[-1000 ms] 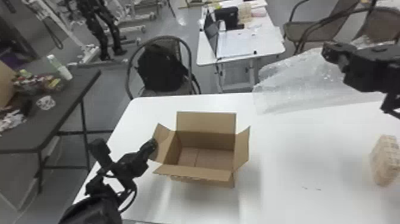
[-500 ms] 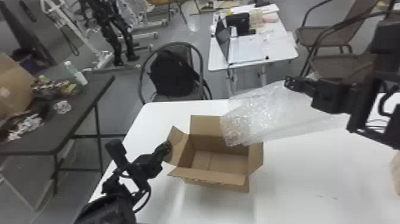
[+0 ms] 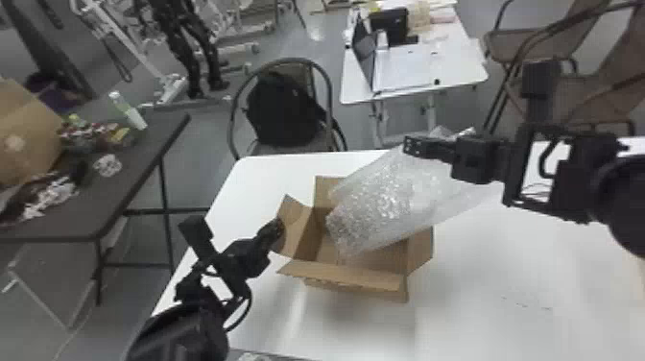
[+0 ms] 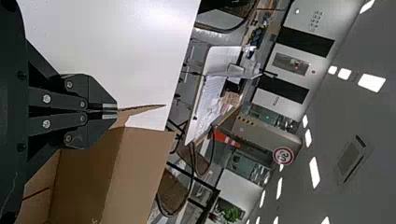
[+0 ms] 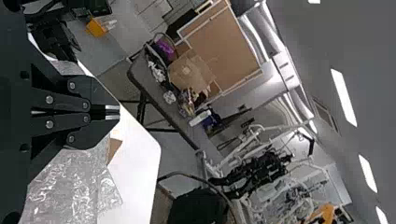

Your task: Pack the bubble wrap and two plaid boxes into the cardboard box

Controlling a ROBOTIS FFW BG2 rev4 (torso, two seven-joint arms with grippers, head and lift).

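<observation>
In the head view, my left gripper (image 3: 274,230) is at the left flap of the cardboard box (image 3: 355,278). The left wrist view has that gripper (image 4: 116,111) shut on the flap (image 4: 142,109). My right gripper (image 3: 412,145) is above and behind the box's right side in the head view, holding the bubble wrap (image 3: 384,201). The clear sheet slants down to the left from it, its lower end over the box opening and covering part of the inside. Seen from the right wrist, the gripper (image 5: 112,112) is closed, with bubble wrap (image 5: 70,186) beside its fingers.
The white table (image 3: 499,278) extends in front of the box and to its right. Beyond its back edge stands a chair with a black backpack (image 3: 283,108). A dark table (image 3: 129,158) with assorted items is off to the left.
My right arm has swung left and nearer, drawing the bubble wrap from the table's back right to over the box. The left gripper stays at the flap. The head view has shifted left.
</observation>
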